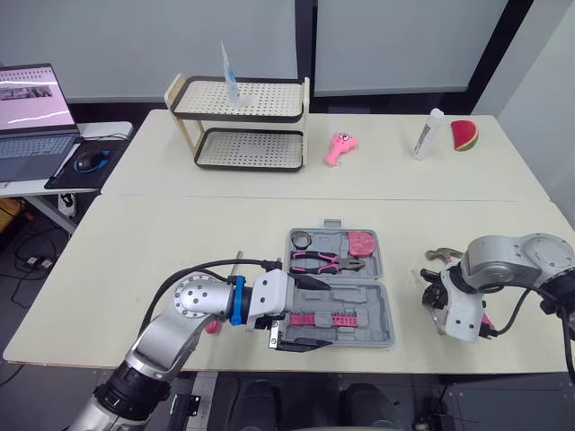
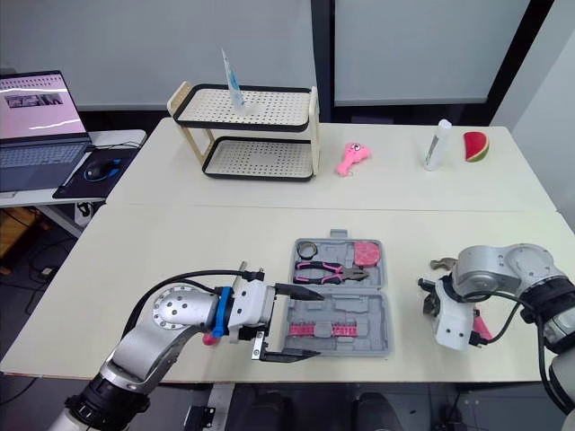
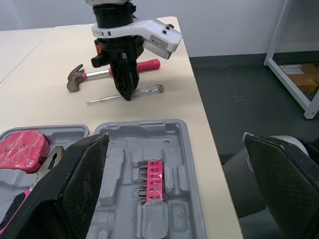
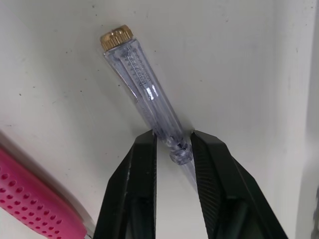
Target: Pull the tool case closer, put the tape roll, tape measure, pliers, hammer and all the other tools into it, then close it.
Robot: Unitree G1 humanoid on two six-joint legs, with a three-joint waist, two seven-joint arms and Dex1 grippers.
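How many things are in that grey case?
4: black tape ring back left, pink tape measure back right, pink-handled pliers midway, pink bit strip nearest; left claw may hide more.

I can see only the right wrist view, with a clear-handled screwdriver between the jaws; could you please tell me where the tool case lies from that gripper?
Observer: The open grey plastic tool case lies on the table to the robot's left of the right gripper, apart from it.
Operator: Thank you. What is in it already?
Observer: Pink-handled pliers, a round pink tape measure, a small dark tape roll and a pink strip of bits.
Operator: And the left gripper?
Observer: The left gripper hangs over the case's near left part, jaws wide open.
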